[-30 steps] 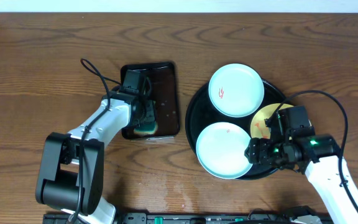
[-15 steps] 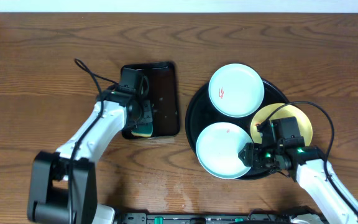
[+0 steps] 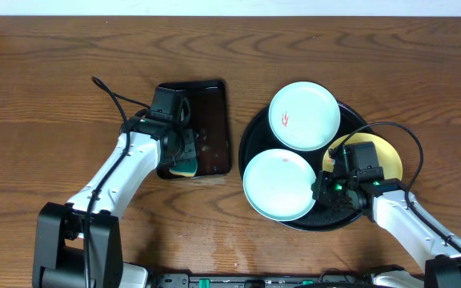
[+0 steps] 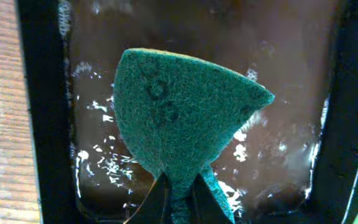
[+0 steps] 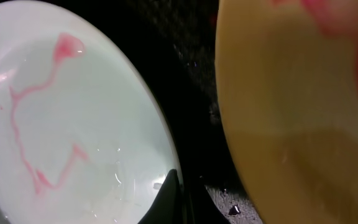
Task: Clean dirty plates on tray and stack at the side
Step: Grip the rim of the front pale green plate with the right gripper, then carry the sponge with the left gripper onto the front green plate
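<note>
On the large round black tray (image 3: 250, 136) lie three plates. A mint-white plate (image 3: 304, 116) with a red smear sits at the back. The near mint-white plate (image 3: 278, 186) overhangs the tray's left front rim. The yellow plate (image 3: 390, 156) at the right is partly hidden by my right arm. My right gripper (image 3: 320, 192) is shut on the near plate's right rim. In the right wrist view that smeared plate (image 5: 61, 124) has its edge pinched in the gripper (image 5: 182, 202), beside the yellow plate (image 5: 291, 112). My left gripper (image 3: 184, 158) is shut on a teal sponge (image 4: 179, 112).
The sponge hangs over a small rectangular black tray (image 3: 214, 104), wet inside (image 4: 278, 74), left of the round tray. Bare wood-grain tabletop (image 3: 54, 96) stretches around both trays. My left arm's cable (image 3: 114, 100) loops over the table.
My right gripper has closed on the near mint-white plate's rim, and the plate has slid left over the tray's edge. The left gripper stays shut on the sponge, its arm shifted slightly.
</note>
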Action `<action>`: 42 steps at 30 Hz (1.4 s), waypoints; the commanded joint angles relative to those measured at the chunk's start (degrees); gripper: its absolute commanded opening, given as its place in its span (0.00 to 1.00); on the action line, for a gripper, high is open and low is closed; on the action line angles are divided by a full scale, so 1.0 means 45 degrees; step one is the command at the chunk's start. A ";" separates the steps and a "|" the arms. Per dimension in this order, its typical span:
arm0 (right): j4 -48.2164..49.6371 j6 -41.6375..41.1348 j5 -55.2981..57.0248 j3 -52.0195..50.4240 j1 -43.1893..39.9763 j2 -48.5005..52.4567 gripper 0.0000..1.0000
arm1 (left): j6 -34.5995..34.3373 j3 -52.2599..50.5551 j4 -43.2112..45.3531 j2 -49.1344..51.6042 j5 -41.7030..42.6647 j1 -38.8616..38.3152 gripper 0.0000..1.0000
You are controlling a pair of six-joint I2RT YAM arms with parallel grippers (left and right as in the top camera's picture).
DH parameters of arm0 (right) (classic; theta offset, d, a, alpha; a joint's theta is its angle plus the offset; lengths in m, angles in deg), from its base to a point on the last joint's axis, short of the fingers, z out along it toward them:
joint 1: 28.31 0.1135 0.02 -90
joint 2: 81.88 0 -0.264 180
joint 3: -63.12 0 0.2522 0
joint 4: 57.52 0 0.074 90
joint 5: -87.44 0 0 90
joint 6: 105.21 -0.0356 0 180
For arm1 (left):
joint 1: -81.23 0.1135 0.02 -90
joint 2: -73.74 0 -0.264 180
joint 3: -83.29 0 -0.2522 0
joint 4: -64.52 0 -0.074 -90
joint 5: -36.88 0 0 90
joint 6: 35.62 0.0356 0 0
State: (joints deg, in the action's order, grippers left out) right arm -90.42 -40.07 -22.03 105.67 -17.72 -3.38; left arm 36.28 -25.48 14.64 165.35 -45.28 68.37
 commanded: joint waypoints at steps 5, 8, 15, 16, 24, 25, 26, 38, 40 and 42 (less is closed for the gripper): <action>0.0559 -0.0379 0.2006 0.0185 0.0078 0.0083 0.01 | 0.0622 0.1088 -0.0928 -0.0724 0.0505 -0.0311 0.07; 0.0860 -0.0107 0.2560 0.0185 0.0078 0.0083 0.01 | 0.0690 0.1559 -0.1175 -0.1224 0.0563 -0.0860 0.07; 0.0733 0.0933 0.2569 0.0185 0.0573 0.0083 0.01 | 0.0238 0.1681 0.0117 -0.1583 0.2161 -0.2914 0.08; 0.0733 0.0967 0.2623 0.0185 0.0651 0.0083 0.01 | -0.0053 0.1666 0.0369 -0.1399 0.2161 -0.3240 0.07; 0.0738 0.0967 0.2710 0.0185 0.0753 0.0083 0.01 | -0.2934 0.1661 0.3191 0.1253 0.3036 -0.5489 0.07; 0.0738 0.0967 0.2710 0.0185 0.0753 0.0083 0.01 | -0.3283 0.1661 0.3643 0.1613 0.3381 -0.5683 0.08; 0.0738 0.0962 0.2710 0.0185 0.0753 0.0083 0.01 | -0.3725 0.1661 0.4080 0.1982 0.3599 -0.5863 0.07; 0.0729 0.0913 0.2705 0.0185 0.0753 0.0083 0.01 | -0.7130 0.1661 0.6917 0.5469 0.5824 -0.6625 0.07; 0.0724 0.0913 0.2705 0.0185 0.0753 0.0083 0.01 | -0.6266 0.1661 0.6902 0.5581 0.5416 -0.6552 0.08; 0.0709 0.0913 0.2705 0.0185 0.0753 0.0083 0.01 | -0.5022 0.1715 0.6411 0.5493 0.4007 -0.6339 0.07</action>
State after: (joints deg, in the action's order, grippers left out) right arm -86.83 -37.08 -10.46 105.96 -15.01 -3.27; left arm 9.17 -17.85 45.79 187.34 -22.31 39.56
